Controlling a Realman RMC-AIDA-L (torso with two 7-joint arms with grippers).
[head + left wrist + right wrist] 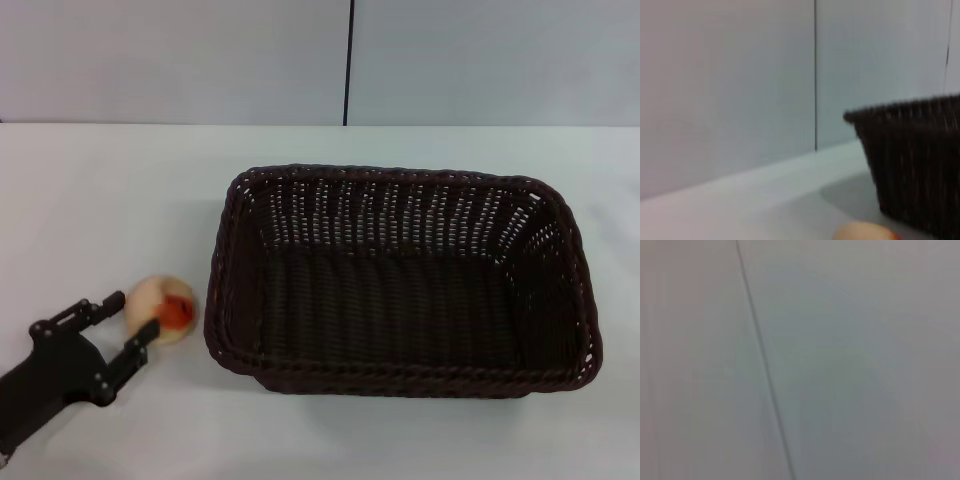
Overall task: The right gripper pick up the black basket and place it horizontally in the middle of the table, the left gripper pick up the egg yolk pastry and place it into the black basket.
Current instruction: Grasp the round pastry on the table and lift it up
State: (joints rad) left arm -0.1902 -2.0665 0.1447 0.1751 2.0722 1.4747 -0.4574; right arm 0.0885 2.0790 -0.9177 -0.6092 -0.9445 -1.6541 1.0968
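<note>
The black basket (400,285) lies lengthwise across the middle of the white table (100,200), open side up and empty. The egg yolk pastry (162,310), a pale cream bun with an orange-red patch, rests on the table just left of the basket. My left gripper (132,318) is open at the front left, its two fingers on either side of the pastry's near edge. In the left wrist view the pastry's top (862,231) shows below the basket's corner (915,165). The right gripper is out of view.
A grey wall with a dark vertical seam (349,60) stands behind the table. The right wrist view shows only that wall and seam (765,370).
</note>
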